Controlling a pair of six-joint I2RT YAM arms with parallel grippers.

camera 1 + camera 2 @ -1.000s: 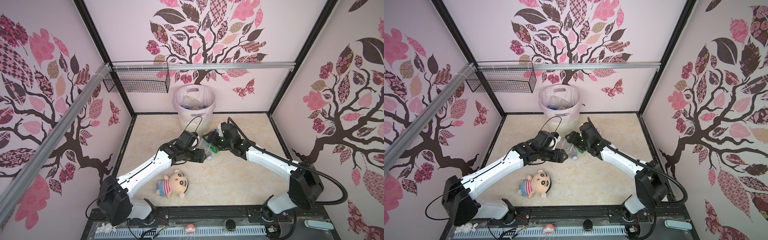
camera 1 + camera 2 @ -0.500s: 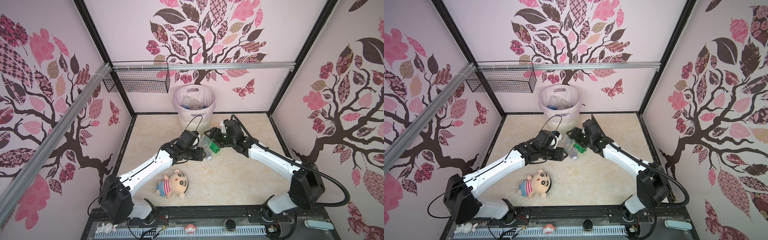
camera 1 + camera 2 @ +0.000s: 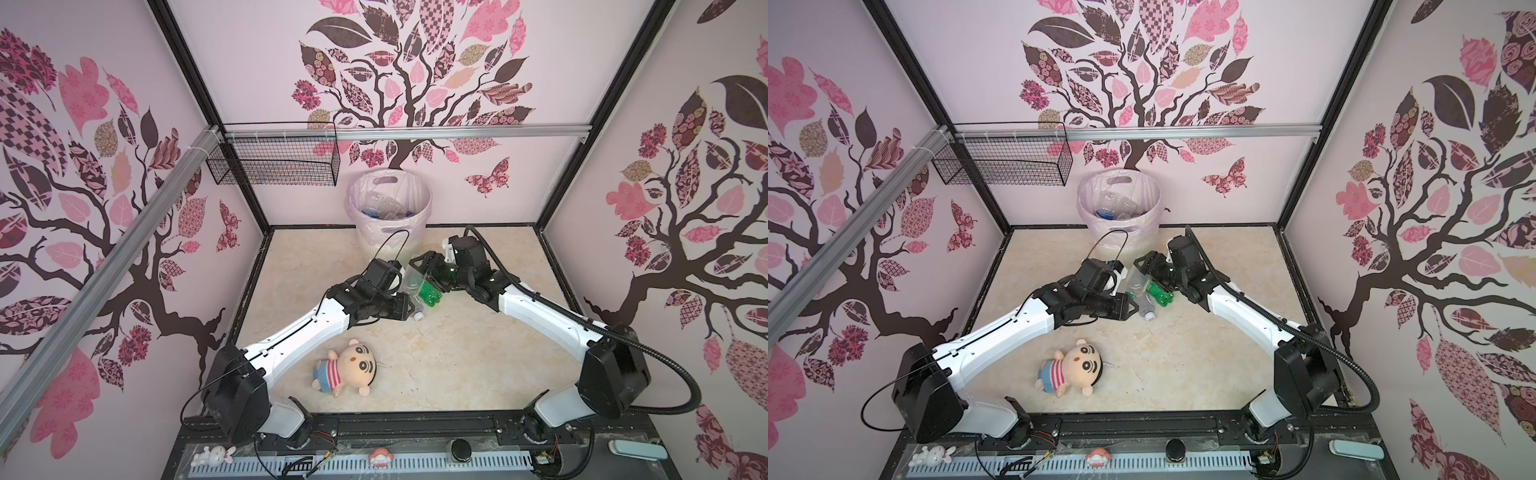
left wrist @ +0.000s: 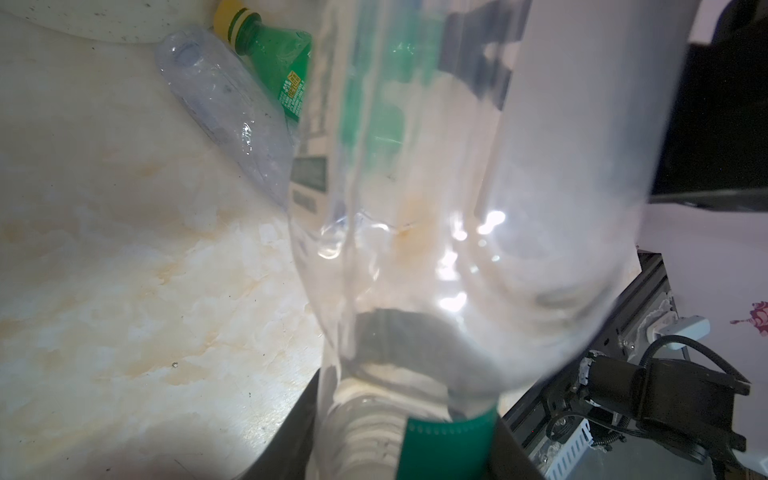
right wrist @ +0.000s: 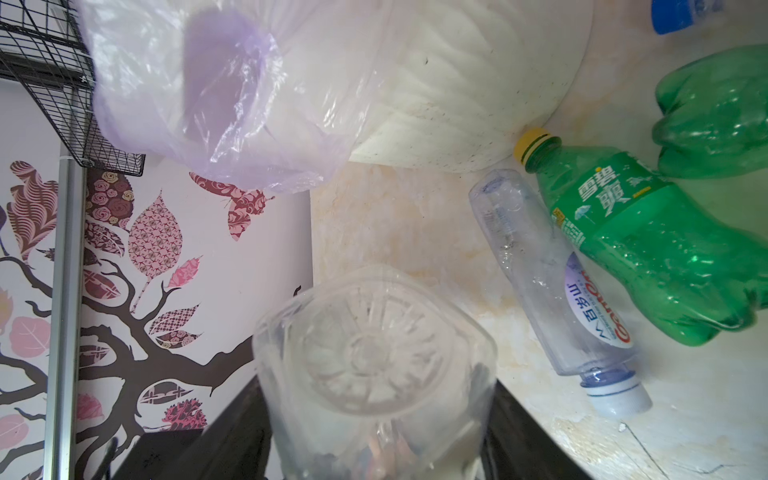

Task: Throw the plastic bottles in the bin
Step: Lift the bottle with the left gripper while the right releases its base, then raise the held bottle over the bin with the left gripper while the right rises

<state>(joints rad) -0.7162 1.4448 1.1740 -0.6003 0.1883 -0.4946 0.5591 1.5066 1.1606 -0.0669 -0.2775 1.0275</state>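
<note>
Beige marbled floor, cream ribbed plastic bin at the back wall: left gripper has just closed, apparently on the neck of a clear labelled plastic bottle, right gripper stays clamped on the base of the same bottle, so one drop looks due; a green yellow-capped bottle lies loose.

Round white ribbed plastic bin at the back wall, green and clear plastic bottles just before it, plush doll nearer front.

2 top views high in front, facing down over whole floor, wrist views close, sharing yellow-capped green bottle
</note>
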